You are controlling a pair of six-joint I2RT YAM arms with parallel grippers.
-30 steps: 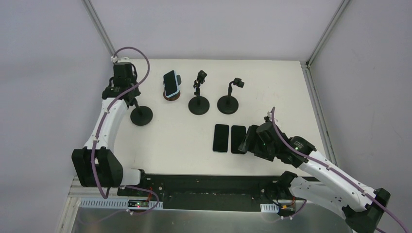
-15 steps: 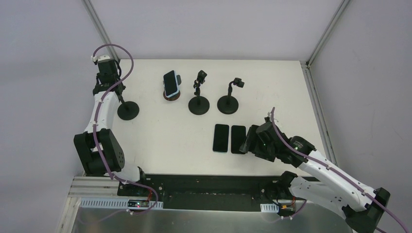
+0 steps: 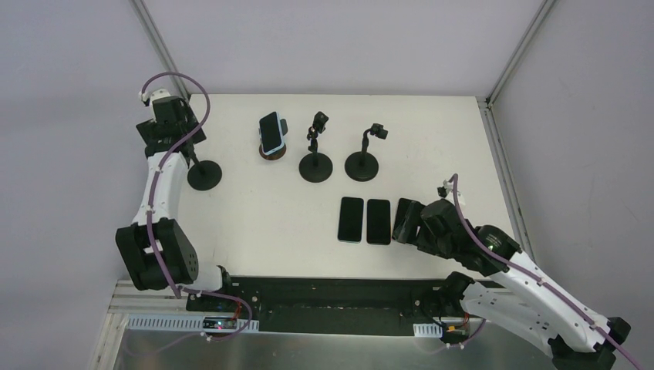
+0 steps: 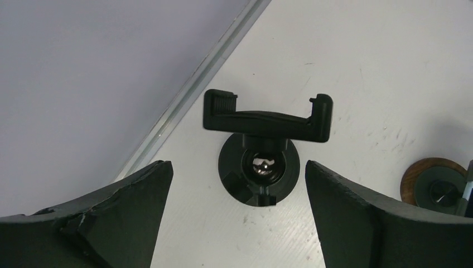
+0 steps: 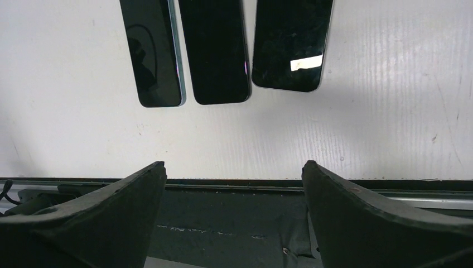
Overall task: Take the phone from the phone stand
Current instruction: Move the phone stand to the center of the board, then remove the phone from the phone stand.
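Observation:
A phone (image 3: 270, 132) with a pale edge sits clamped on a stand with a round wooden base (image 3: 271, 153) at the back of the table. My left gripper (image 3: 170, 132) (image 4: 239, 165) hangs open above an empty black phone stand (image 3: 203, 175) (image 4: 266, 115) at the far left and touches nothing. The wooden base (image 4: 435, 180) shows at the right edge of the left wrist view. My right gripper (image 3: 423, 230) (image 5: 234, 164) is open and empty, just near of three dark phones lying flat in a row (image 3: 351, 219) (image 3: 378, 221) (image 3: 406, 219) (image 5: 215, 50).
Two more empty black stands (image 3: 316, 165) (image 3: 362, 164) stand right of the stand with the phone. A metal frame rail (image 4: 189, 95) runs along the table's left edge close to the left stand. The table's dark near edge (image 5: 234, 192) lies under my right fingers.
The left gripper dragged the empty stand leftward, then opened and let it go. The right gripper drew back slightly toward the near right, uncovering part of the third flat phone.

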